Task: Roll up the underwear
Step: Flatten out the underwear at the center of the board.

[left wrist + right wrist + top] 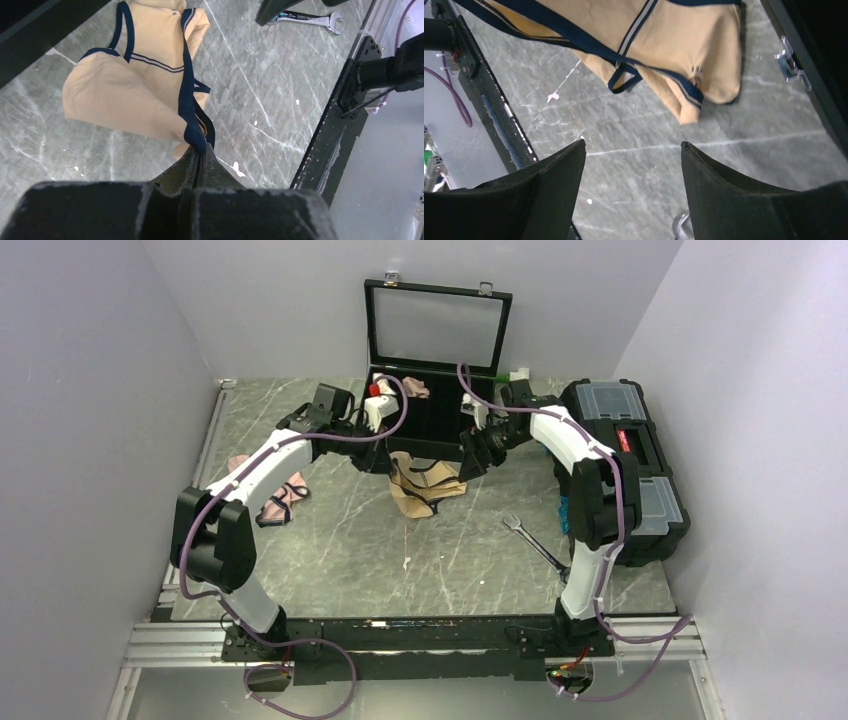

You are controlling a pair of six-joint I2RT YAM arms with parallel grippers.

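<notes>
The underwear (pixel 420 490) lies crumpled on the table (pixel 350 540). The left end effector (pixel 199 150) pinches its dark edge at one corner. The right end effector (pixel 633 150) is spread wide, the cloth just ahead of it.

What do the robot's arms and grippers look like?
The left arm and right arm are white tubes with chunky black joints, a thin purple cable running along each. The left gripper and right gripper have black, wedge-shaped fingers.

The left gripper (pixel 199 156) is pinching the underwear (pixel 131 95) by its navy edging. A wrench (pixel 310 20) is lying beyond.
</notes>
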